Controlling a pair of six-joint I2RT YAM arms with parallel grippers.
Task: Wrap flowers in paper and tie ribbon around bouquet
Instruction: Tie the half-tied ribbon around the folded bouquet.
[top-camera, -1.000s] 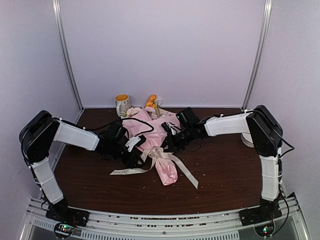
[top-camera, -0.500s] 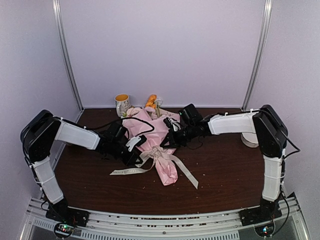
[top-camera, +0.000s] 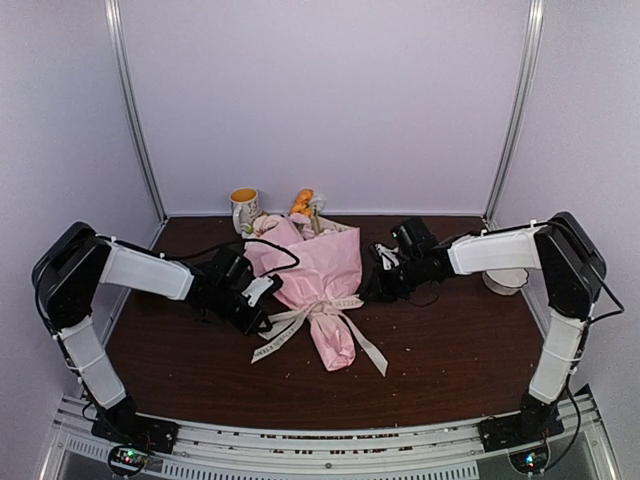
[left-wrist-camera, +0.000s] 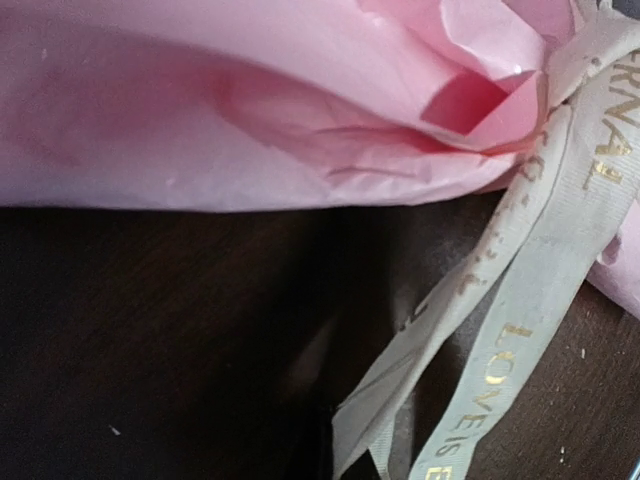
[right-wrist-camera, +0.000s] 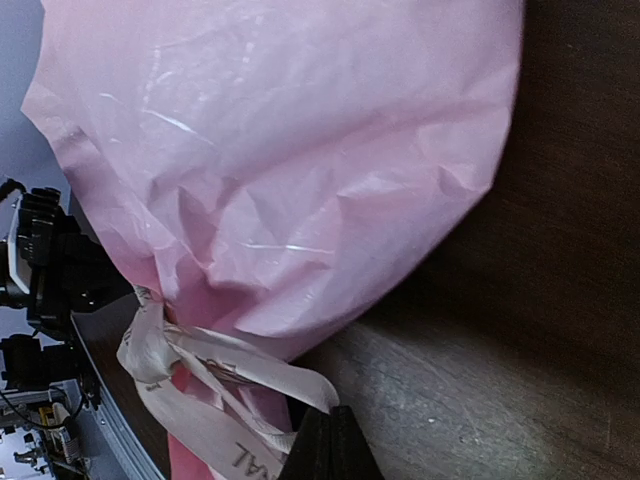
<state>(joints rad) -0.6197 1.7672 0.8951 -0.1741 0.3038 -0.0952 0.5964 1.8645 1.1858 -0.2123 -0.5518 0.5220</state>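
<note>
The bouquet lies on the table, a cone of pink paper with its narrow end toward me. Orange flowers poke out of the far, wide end. The cream ribbon is tied round the neck, with tails trailing left and right. My left gripper is at the left of the knot, shut on a folded strand of ribbon that narrows into its dark jaws. My right gripper sits right of the neck, shut, with a ribbon loop ending at its tips.
A yellow-lined mug stands at the back beside the blooms. A white round object sits at the right edge behind my right arm. Side posts and walls close in the dark wooden table.
My left gripper has shut on the ribbon, and the left tail has drawn in toward the bouquet. The right arm has pulled away to the right, uncovering the paper.
</note>
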